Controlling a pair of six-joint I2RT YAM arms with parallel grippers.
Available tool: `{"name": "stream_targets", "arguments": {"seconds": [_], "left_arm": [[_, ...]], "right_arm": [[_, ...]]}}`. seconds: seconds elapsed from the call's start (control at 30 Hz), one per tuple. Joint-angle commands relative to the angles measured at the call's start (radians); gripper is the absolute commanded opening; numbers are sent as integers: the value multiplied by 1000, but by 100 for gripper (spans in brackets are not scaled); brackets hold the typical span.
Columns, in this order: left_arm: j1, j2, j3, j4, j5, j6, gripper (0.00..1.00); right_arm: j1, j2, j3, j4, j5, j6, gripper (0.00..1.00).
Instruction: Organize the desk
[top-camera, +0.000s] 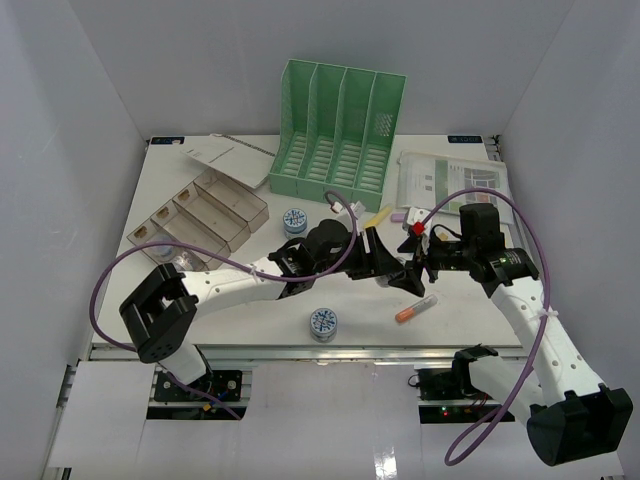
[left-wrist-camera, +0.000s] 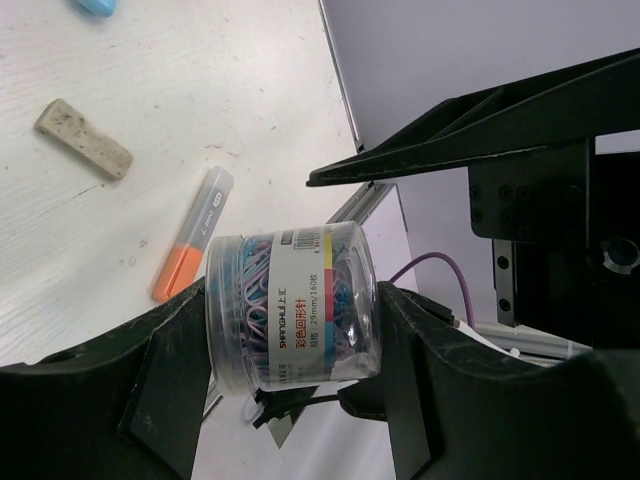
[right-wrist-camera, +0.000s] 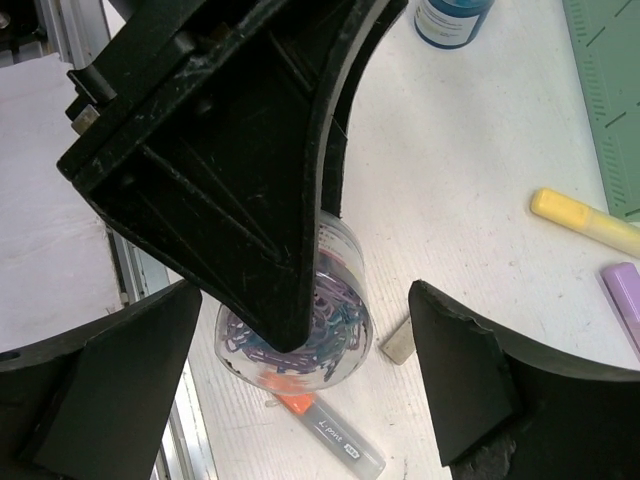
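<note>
My left gripper grasps the clear plastic tub of coloured paper clips by its ends, over the 4 o'clock side of the big white desk. My right gripper, released, flanks it at 9 and 3.

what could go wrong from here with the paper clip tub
The paper clip tub is smooth plastic, pinched only by the left end effector, so it might slip and drop near the front edge of the desk. The open right end effector straddles that grip closely; it may knock it while pulling away.
</note>
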Motion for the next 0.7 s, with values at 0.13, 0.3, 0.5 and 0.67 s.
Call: {"name": "stream_targets", "arguments": {"seconds": [0.13, 0.3, 0.5, 0.67], "left_arm": [[16, -134, -35, -94, -124, 44, 32], [75, -249, -77, -258, -233, 76, 28], [224, -443, -105, -571, -359, 153, 27], [527, -642, -128, -786, -392, 285, 22]], "right_arm": [[5, -26, 18, 27, 42, 30, 90], [4, -69, -9, 28, 84, 30, 90], [-2, -102, -47, 42, 93, 70, 90], [-5, -139, -119, 106, 77, 121, 90]]}}
